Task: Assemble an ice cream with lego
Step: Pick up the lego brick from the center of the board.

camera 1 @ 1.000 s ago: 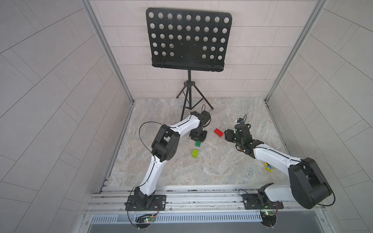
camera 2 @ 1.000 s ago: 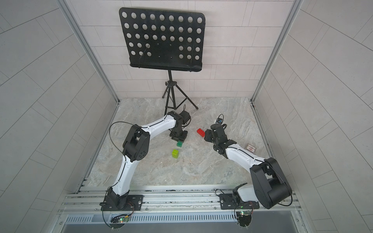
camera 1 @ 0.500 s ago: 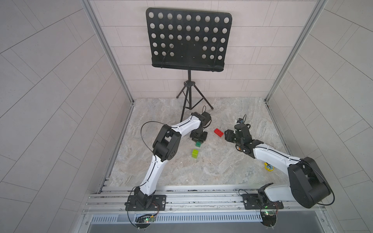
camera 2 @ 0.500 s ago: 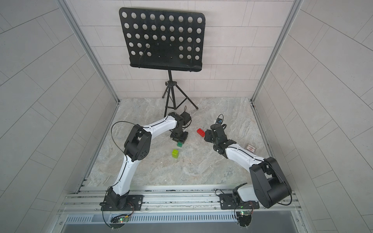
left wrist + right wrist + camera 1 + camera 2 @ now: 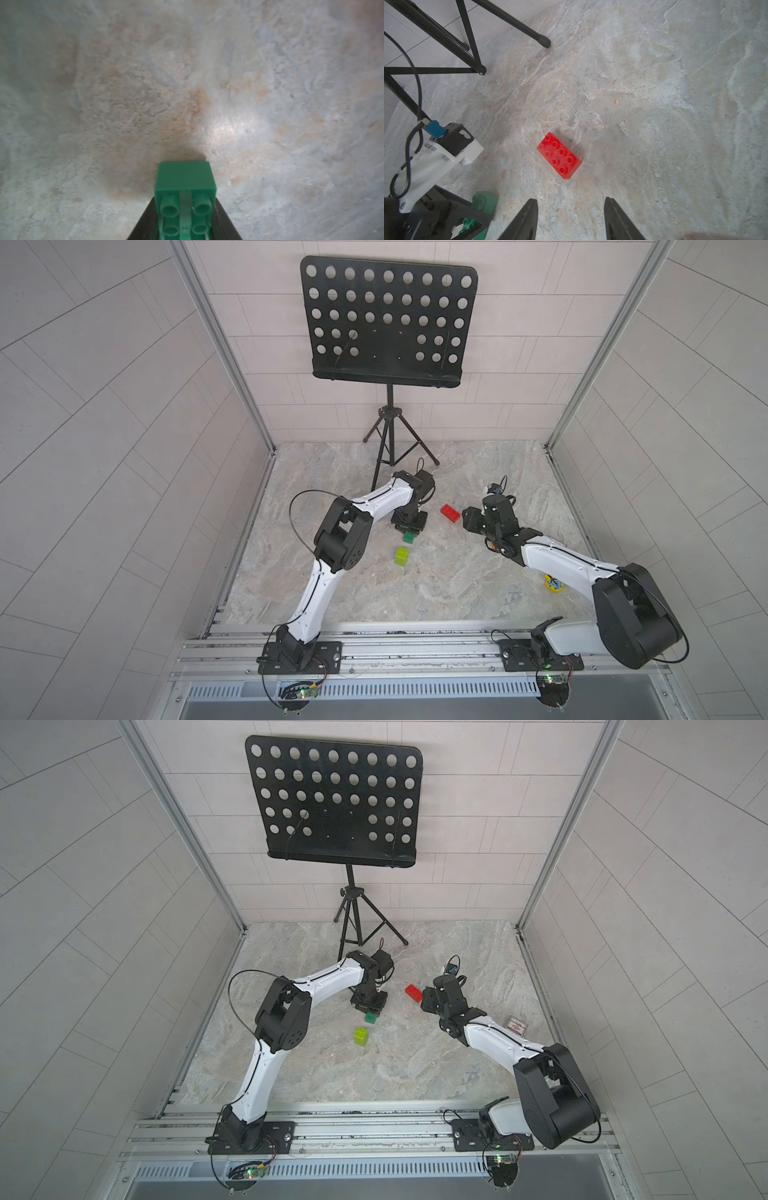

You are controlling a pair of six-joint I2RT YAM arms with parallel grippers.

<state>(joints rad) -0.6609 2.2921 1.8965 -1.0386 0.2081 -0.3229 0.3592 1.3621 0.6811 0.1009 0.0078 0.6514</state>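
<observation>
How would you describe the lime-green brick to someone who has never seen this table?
Find the black music stand at the back, then come forward to the left gripper, shut on a dark green brick. Just in front of it, toward the front rail, the lime-green brick stands alone, untouched. It is the only pale yellowish-green piece; the red brick lies farther back.

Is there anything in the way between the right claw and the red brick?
No, nothing visible. The right gripper is open and points at the red brick, with only bare marble surface between them. The dark green brick, gripped by the left gripper, is off to one side, out of that path.
</observation>
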